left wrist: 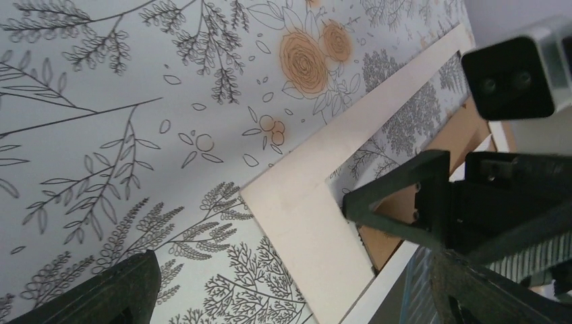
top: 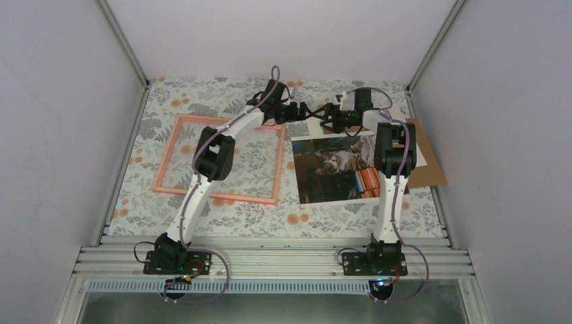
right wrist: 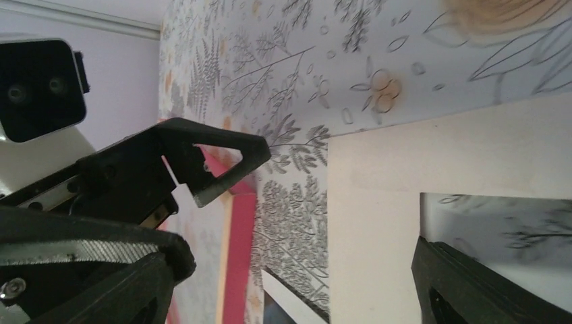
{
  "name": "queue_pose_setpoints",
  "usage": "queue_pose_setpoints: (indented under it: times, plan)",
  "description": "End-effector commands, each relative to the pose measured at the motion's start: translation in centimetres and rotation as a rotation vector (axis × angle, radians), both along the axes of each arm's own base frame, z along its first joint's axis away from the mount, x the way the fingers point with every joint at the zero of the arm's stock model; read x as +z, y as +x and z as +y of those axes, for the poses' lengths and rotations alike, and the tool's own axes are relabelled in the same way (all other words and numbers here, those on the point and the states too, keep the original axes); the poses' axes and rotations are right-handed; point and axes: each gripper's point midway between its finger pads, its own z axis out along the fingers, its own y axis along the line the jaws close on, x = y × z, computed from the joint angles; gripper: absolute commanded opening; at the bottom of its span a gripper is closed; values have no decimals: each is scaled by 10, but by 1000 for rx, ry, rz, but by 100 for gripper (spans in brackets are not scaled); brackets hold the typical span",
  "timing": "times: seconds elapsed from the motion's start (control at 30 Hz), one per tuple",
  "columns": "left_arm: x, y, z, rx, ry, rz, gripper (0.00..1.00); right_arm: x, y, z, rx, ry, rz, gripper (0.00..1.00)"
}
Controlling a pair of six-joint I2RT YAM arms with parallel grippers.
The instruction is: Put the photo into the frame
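The pink frame (top: 216, 199) lies flat on the floral cloth at the left, its corner showing in the right wrist view (right wrist: 239, 256). To its right lies the cat photo (top: 330, 169); its white border shows in the wrist views (left wrist: 391, 283) (right wrist: 290, 307). My left gripper (top: 305, 111) (left wrist: 290, 297) and right gripper (top: 325, 115) (right wrist: 290, 290) face each other at the back, between the frame's far right corner and the photo's far edge. Both are open and hold nothing. A corner of a pale cream mat (left wrist: 303, 223) (right wrist: 378, 202) lies between their fingers, running under the photo's edge.
A brown backing board (top: 428, 169) (left wrist: 472, 121) lies under the photo's right side, near the right wall. White walls with metal rails close in the table on the left, back and right. The arm bases sit on the aluminium rail (top: 270, 260) at the near edge.
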Motion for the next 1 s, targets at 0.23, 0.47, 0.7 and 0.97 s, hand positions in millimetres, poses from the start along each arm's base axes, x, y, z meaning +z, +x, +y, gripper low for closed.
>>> queue_pose_setpoints:
  times: [0.23, 0.47, 0.7, 0.97]
  plan:
    - [21, -18, -16, -39, -137, 90, 96, 53, 0, -8, 38, 21, -114, 84]
    - [20, -32, -26, -48, -147, 145, 94, 48, 1, -69, -58, -343, -186, 68]
    - [13, -40, -31, 12, -64, 151, 95, 35, 21, -173, -244, -689, -195, 67]
    - [-17, -54, -15, 90, 3, 264, 97, 19, 37, -256, -353, -914, -173, 80]
